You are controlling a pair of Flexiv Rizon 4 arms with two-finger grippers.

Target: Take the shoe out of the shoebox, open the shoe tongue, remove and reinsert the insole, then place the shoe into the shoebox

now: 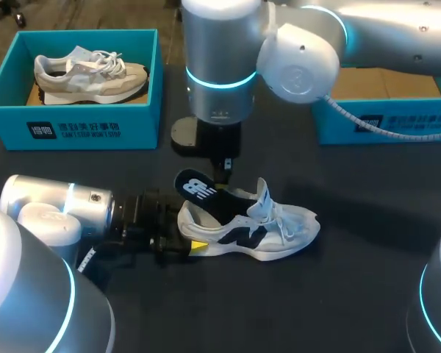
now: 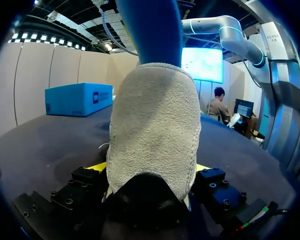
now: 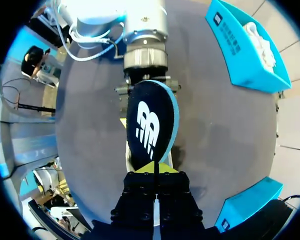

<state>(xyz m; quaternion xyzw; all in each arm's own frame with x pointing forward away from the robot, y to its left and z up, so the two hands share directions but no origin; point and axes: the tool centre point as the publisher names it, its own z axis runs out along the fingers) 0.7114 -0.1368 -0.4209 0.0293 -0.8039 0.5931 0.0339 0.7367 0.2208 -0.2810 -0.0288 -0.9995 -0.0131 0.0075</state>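
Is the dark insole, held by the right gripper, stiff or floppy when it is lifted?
Probably fairly springy: the insole keeps its shape ahead of the right gripper, with no droop. It looks thin, so likely light. It may bend where it enters the shoe.

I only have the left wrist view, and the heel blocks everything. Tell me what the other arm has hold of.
Observer: The right tool is shut on the insole.
Operator: Say how far out it is.
Observer: Its heel end stands clear above the shoe; the rest runs down into the opening.
Operator: Report the box at the far left.
Observer: That shoebox holds another shoe.
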